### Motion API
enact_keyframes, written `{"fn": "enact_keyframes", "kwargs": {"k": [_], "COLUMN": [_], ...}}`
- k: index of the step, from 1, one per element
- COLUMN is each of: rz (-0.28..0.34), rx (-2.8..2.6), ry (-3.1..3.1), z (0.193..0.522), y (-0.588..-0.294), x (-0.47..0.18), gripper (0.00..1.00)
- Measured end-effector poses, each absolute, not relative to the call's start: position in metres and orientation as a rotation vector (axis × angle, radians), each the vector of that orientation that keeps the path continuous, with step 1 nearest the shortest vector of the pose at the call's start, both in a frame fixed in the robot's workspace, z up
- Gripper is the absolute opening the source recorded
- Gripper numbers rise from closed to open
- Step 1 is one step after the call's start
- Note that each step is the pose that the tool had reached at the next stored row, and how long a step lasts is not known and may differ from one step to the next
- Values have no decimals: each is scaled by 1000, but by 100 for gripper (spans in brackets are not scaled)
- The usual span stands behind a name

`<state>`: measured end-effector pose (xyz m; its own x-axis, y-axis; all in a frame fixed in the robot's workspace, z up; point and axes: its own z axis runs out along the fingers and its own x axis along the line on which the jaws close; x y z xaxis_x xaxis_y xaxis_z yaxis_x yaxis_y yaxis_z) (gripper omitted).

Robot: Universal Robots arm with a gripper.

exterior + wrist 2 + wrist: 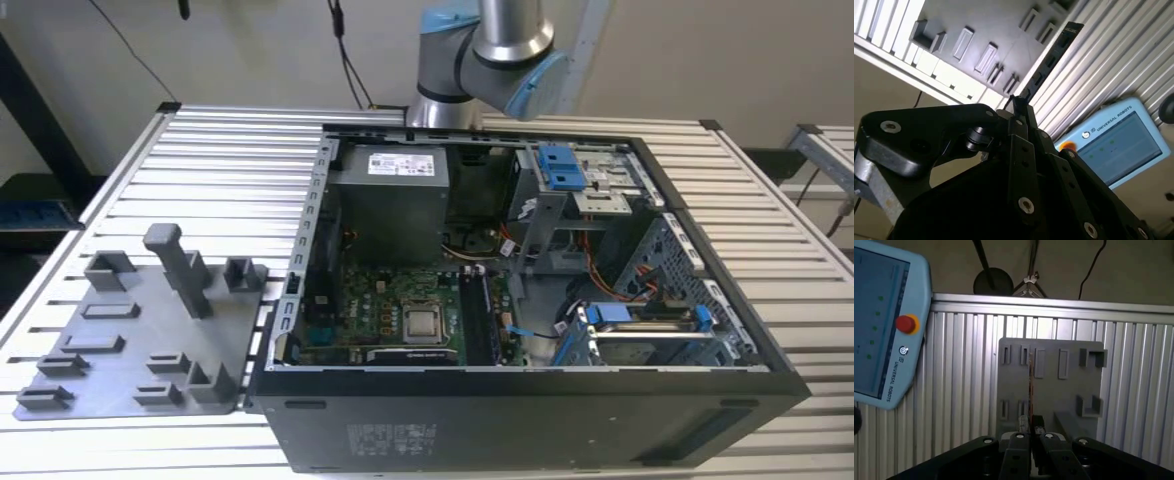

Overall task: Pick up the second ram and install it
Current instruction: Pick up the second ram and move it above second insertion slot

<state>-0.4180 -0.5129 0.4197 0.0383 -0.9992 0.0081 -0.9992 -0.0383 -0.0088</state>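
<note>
My gripper point(1031, 431) is shut on the second ram point(1030, 385), a thin dark stick seen edge-on and running straight out from the fingertips. In the second wrist view the second ram point(1051, 57) shows its dark face with a row of chips, held at one end by the gripper point(1018, 106). Behind it, in both wrist views, lies the grey holder plate point(1049, 375) with its slots and blocks. In the exterior view the open computer case point(307, 250) holds the green motherboard point(387, 310), with long dark memory slots point(478, 322) beside the processor.
A pale blue teach pendant point(884, 325) with a red button rests on the ribbed metal table point(964, 390) beside the holder plate point(147, 340). The case holds a power supply point(387, 195), blue drive brackets point(567, 170) and cables. The arm point(487, 45) rises behind the case.
</note>
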Motion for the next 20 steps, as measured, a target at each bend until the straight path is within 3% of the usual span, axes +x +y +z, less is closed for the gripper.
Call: {"fn": "enact_keyframes", "kwargs": {"k": [20], "rz": [-19], "rx": [-2263], "ry": [2178], "z": [438], "y": [-513], "x": [-417], "gripper": [14]}}
